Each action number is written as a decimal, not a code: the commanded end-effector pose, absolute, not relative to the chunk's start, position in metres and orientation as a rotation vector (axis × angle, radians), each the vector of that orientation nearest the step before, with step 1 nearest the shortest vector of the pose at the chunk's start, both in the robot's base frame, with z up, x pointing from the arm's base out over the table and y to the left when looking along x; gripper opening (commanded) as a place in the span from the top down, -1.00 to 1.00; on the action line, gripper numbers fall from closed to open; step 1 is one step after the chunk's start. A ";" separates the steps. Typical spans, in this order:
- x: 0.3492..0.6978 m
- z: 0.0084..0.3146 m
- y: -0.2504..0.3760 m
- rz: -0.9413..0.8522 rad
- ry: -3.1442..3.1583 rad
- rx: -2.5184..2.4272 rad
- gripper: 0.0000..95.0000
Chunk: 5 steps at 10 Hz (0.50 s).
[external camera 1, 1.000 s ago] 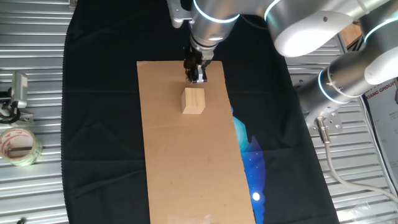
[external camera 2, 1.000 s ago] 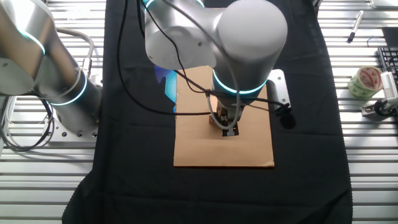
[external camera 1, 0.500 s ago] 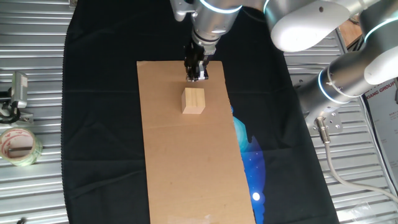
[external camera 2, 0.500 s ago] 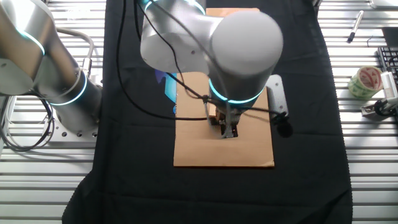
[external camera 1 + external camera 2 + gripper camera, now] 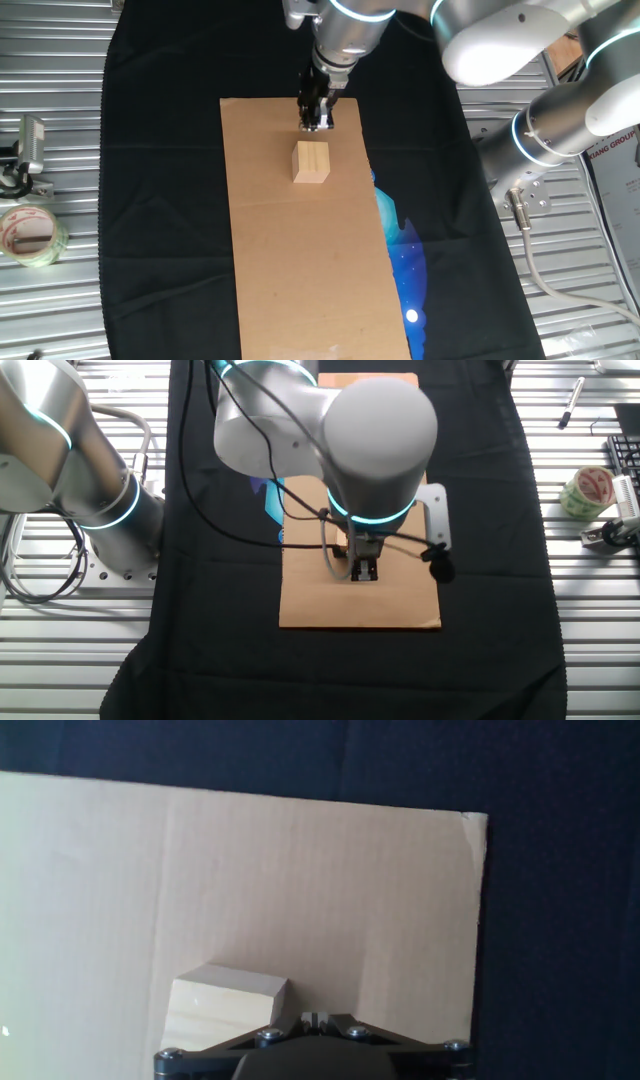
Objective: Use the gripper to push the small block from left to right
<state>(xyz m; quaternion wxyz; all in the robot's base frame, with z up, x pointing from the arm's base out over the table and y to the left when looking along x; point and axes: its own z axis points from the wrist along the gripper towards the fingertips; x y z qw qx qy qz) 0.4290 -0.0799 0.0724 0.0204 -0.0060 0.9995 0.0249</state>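
Observation:
The small block (image 5: 311, 161), a pale tan wooden cube, rests on the brown cardboard sheet (image 5: 300, 260) near its far end. My gripper (image 5: 316, 122) points down just beyond the block, a short gap away, with its fingers pressed together and nothing held. In the hand view the block (image 5: 221, 1010) lies at the lower left beside the shut fingertips of the gripper (image 5: 315, 1017). In the other fixed view the gripper (image 5: 363, 571) hangs over the cardboard (image 5: 400, 605), and the arm hides the block.
A black cloth (image 5: 160, 200) covers the table under the cardboard. A roll of tape (image 5: 28, 235) and a metal tool (image 5: 25, 150) lie on the left. The silver arm's base stands on the right. A blue patch (image 5: 405, 270) shows beside the cardboard.
The arm's upper links have swung a little, and the gripper has stayed in place over the cardboard. The block has not moved.

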 end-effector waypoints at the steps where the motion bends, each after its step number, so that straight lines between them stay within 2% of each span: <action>1: 0.429 0.072 -0.080 0.035 3.121 -0.095 1.00; 5: 0.429 0.072 -0.080 0.036 3.118 -0.087 1.00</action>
